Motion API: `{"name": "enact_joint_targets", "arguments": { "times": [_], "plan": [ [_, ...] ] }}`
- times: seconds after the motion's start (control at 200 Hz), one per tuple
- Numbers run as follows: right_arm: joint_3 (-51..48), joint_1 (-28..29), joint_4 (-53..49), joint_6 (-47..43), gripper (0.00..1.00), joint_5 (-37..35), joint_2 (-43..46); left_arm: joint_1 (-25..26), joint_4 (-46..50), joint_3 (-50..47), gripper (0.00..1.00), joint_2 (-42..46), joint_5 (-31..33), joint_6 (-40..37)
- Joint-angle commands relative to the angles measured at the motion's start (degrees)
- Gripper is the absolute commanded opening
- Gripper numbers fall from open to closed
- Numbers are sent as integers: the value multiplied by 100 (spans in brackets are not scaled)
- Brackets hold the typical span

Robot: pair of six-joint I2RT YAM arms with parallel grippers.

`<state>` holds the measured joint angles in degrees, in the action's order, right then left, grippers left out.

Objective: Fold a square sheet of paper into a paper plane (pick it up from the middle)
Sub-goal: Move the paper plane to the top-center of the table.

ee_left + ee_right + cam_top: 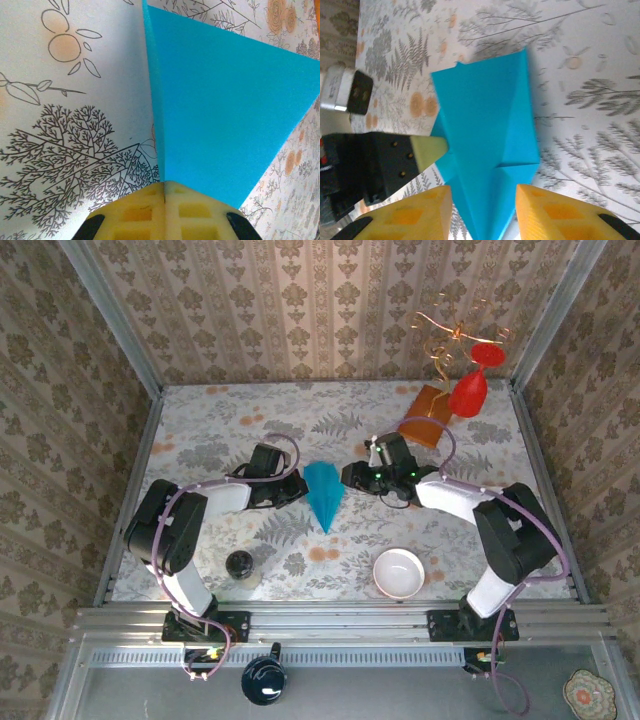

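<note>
right gripper (482, 200) jaws stood apart beside the paper plane (490, 125); left gripper (165, 190) pinched its edge, so tugging might tear it.

Lettering, labels, brands: none legible.
Numbers, signs: none legible.
</note>
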<state>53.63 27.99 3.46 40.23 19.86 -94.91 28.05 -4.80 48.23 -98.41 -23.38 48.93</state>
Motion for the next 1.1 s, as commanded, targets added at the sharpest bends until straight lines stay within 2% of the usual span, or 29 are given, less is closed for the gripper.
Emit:
{"name": "enact_joint_targets", "arguments": {
  "times": [0.0, 0.1, 0.345, 0.69, 1.095],
  "plan": [
    [157, 414, -933, -284, 45, -664, -64, 12, -48, 81, 0, 57, -110, 34],
    [253, 697, -1007, -155, 49, -781, -221, 12, -48, 80, 0, 80, -127, 47],
    [588, 1053, -1052, 99, 48, -762, -730, 12, 14, 108, 0, 190, -202, 111],
    [976, 1197, -1089, -172, 50, -676, -1078, 19, 177, 191, 0, 261, -270, 94],
    [1326, 1261, -1524, -428, 52, -1025, -1341, 42, 304, 271, 0, 217, -329, 46]
  ]
}}
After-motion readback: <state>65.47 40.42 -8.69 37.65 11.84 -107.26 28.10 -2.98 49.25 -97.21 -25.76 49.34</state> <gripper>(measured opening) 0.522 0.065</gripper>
